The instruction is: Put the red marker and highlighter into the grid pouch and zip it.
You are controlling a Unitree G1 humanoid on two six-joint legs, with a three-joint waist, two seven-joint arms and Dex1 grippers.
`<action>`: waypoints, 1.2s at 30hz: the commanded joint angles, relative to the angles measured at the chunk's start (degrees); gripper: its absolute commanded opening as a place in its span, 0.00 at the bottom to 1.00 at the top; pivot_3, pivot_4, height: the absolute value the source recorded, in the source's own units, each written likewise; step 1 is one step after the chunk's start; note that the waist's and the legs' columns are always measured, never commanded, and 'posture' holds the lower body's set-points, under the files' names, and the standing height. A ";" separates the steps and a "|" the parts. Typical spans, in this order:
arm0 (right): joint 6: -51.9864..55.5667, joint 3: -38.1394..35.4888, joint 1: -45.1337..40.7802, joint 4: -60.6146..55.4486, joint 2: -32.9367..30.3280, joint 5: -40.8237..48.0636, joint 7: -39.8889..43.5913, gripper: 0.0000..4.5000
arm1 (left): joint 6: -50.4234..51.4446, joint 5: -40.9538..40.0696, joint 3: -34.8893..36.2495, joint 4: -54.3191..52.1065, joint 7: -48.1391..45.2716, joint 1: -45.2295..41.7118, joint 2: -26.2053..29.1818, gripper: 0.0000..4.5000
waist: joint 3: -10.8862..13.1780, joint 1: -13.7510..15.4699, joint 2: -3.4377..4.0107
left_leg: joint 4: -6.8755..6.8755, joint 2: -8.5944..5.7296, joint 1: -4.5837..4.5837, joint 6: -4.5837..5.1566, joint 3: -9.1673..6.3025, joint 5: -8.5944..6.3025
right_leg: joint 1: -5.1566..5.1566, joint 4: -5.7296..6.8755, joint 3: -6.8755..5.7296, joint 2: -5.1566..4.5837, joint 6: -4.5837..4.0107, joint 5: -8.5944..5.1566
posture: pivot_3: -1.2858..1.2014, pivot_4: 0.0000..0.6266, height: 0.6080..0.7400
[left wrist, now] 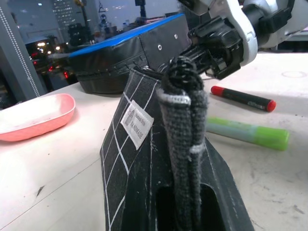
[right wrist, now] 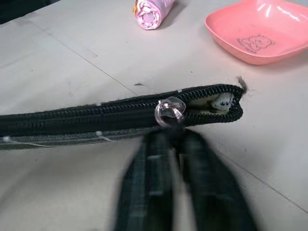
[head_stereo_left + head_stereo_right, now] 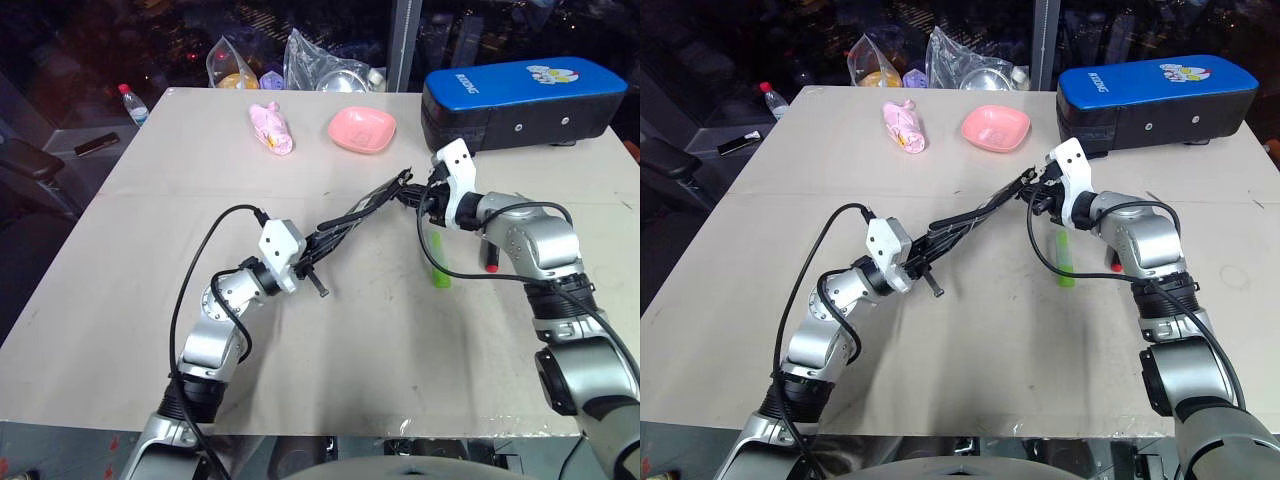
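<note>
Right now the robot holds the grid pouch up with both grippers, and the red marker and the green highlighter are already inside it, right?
Not quite. The left gripper and right gripper do hold the grid pouch up, but the red marker and the highlighter are not inside. They lie on the table beside the pouch, as the left wrist view shows.

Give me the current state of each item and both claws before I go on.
grid pouch: lifted off the table, zipper mostly shut
left claw: shut on the grid pouch's end
right claw: shut at the zipper pull
red marker: on the table, outside the pouch
highlighter: on the table, outside the pouch
</note>
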 commanded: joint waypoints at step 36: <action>2.65 8.76 -3.03 -18.69 -2.13 -7.12 6.93 0.02 | -7.94 17.50 -0.56 3.25 10.88 -4.75 -5.57 0.00 | 0.00 0.10 0.00 | 0.08 -0.01 -0.73 0.01 -0.01 0.01 | -0.74 0.05 -0.04 0.02 0.01 0.02 | 0.52 0.24 1.00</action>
